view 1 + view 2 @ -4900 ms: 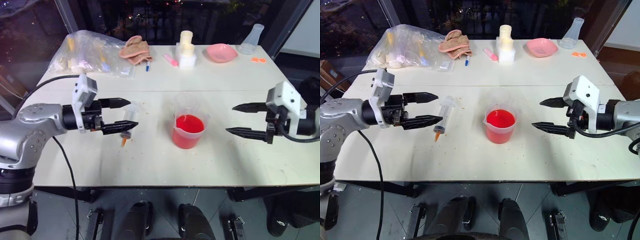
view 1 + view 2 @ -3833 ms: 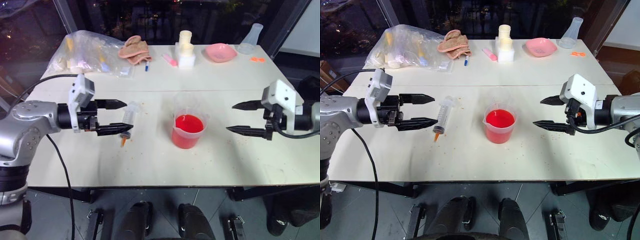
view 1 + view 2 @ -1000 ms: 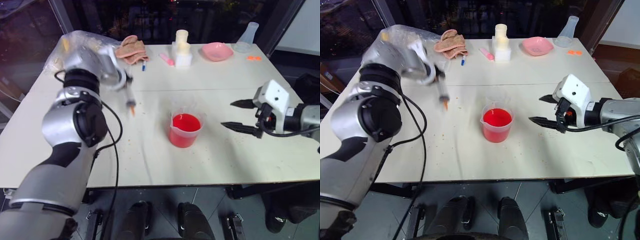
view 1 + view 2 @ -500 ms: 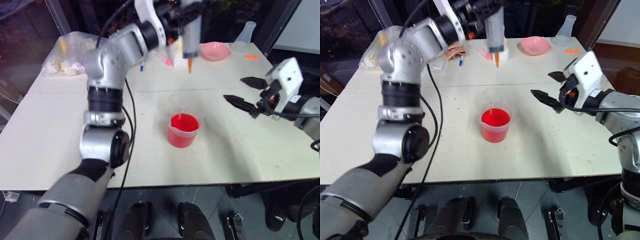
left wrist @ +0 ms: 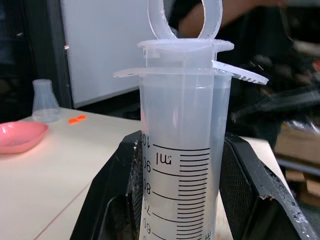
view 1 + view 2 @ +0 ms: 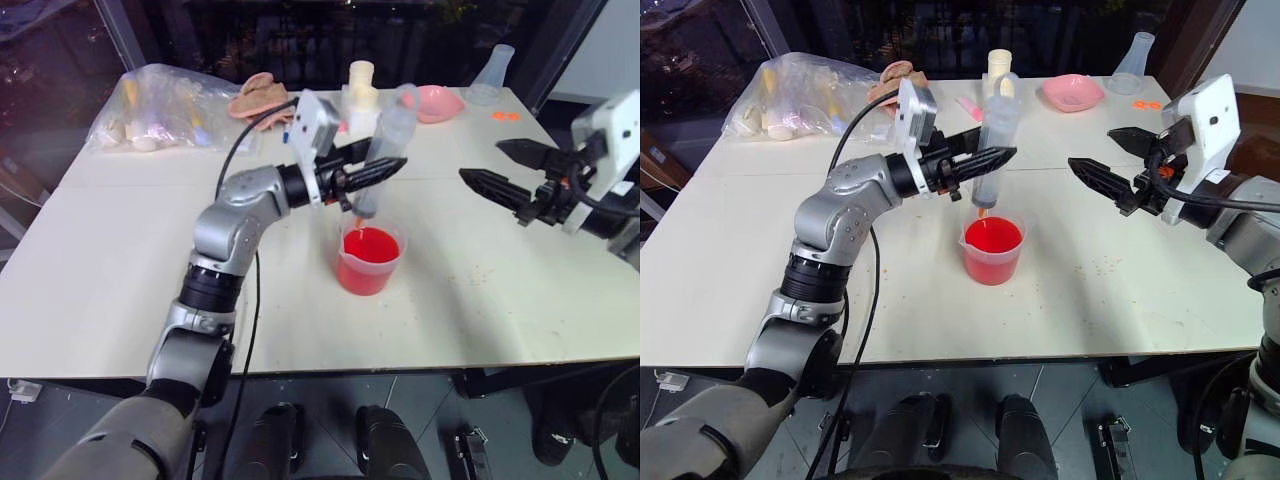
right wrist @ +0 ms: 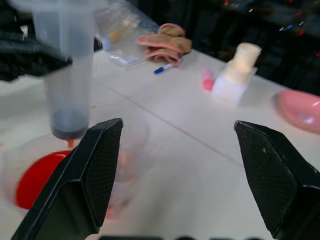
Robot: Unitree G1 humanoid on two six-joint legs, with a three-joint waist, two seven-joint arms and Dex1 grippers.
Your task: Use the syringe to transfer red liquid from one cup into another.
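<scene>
Tables: two pale, flat-topped tables pushed together.
Cups: two clear plastic cups; the spouted beaker of bright red liquid, and a colourless cup touching behind it.
Syringe: one large clear graduated plastic syringe, upright, orange tip just above the red liquid.
Grippers: left gripper clamped on the syringe barrel; right gripper spread wide, holding nothing.

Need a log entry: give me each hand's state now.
Left hand: closed on the syringe, over the red beaker.
Right hand: open, empty.
</scene>
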